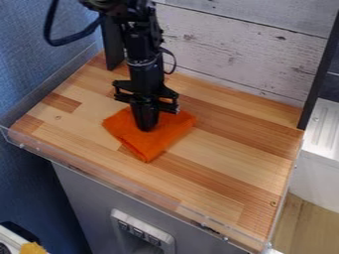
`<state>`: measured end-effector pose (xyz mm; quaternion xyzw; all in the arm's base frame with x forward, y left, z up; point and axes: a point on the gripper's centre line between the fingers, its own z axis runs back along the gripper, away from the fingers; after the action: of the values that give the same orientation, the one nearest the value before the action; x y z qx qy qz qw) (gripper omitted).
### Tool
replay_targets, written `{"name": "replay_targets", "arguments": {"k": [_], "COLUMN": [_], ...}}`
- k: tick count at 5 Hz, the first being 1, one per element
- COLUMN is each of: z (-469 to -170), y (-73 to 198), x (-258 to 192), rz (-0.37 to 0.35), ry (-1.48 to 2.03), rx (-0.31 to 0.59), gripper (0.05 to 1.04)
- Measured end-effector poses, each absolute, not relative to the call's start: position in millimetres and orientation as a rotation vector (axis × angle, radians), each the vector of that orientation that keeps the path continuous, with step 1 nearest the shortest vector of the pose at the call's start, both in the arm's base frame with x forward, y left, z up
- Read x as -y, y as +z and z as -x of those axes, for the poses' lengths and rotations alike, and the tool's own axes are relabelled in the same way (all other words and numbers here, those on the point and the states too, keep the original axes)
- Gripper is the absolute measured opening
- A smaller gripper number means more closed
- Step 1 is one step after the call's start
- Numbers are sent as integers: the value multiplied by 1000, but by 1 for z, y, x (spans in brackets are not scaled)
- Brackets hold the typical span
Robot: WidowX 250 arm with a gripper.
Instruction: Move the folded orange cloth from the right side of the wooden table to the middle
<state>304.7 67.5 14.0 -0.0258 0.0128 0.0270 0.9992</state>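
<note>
- Pale wood planks make up the wall [232, 54] behind the pincer [147, 126], and a striped wood top [232, 139] sits below it.
- We see the orange cloth [162, 141] right under the pincer, lying on the wood.
- We think the cloth is folded already, but it is not lifted. We can't tell what is left to do.
- The pincer is narrow, but we can't tell if it grips the cloth.
- We see lots of wood to the pincer's right, and less to its left.
- We'd watch the see-through rim [132, 187] in front and the black post [321, 74] far right.
</note>
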Motion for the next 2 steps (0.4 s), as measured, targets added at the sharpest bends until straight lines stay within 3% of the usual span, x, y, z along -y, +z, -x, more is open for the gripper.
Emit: {"name": "replay_targets", "arguments": {"k": [1,2], "z": [-299,-298], "y": [15,28], "x": [-76,-80], "rz": [44,26], "ry": [13,-20], "rx": [0,21], "gripper": [89,245]}}
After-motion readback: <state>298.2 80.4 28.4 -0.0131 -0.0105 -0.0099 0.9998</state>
